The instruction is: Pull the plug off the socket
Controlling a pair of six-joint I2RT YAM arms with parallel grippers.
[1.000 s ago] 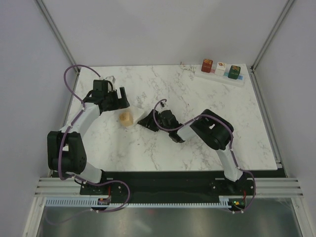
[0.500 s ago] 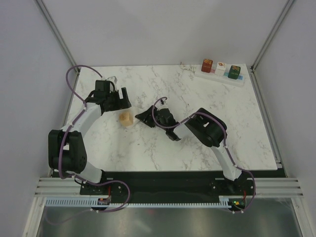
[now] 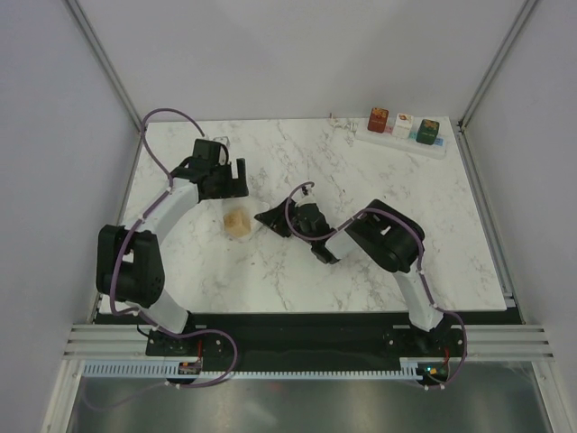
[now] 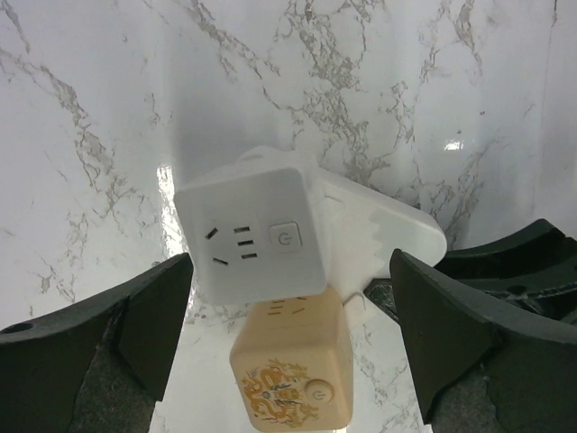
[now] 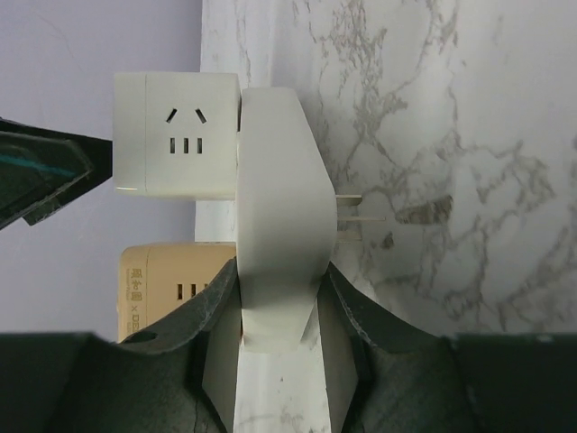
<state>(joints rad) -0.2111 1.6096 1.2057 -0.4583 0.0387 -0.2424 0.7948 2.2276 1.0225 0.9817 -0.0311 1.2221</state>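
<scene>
White cube plug (image 5: 176, 135), beige cube plug (image 5: 171, 289) on flat white adapter (image 5: 275, 180); right gripper (image 5: 277, 298) clamps it, left gripper (image 4: 290, 262) gapes.

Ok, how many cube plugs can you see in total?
5. On the power strip, far right: red cube, white cube, green cube. On the white adapter in the right hand: second white cube and beige cube.

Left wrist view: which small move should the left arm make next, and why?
Probably close the left fingers on the white cube: it sits between them, they are open, and the right fingers clamp the white adapter it is plugged into.
</scene>
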